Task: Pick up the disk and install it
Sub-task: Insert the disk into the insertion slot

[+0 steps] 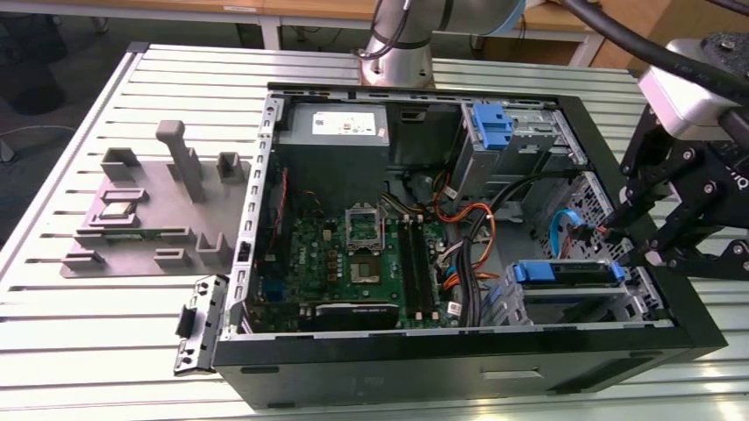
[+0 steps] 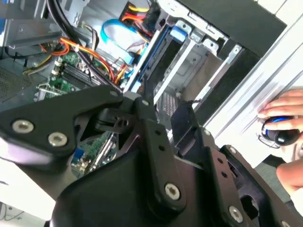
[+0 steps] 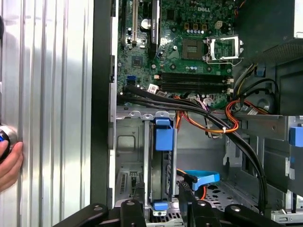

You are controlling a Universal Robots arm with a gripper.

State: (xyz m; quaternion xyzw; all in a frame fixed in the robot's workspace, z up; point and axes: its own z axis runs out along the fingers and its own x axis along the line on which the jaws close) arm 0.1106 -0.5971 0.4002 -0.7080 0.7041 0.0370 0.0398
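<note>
Fingers (image 3: 133, 212) of the gripper (image 1: 651, 256) stand apart, gripping nothing, either side of the disk (image 3: 163, 137). An open computer case (image 1: 468, 355) lies on the slatted table (image 1: 105, 351), and its power supply (image 1: 339, 127) carries a white label (print illegible). The blue-framed disk stands on edge in the drive cage (image 3: 130, 142) at the case's near corner, on the exterior view's right. A hand (image 3: 8, 165) rests at the table's edge.

White label (image 1: 343, 125) on power-supply box (image 1: 297, 133), print too small to read, white lettering (image 3: 191, 8) on motherboard (image 3: 142, 61)
</note>
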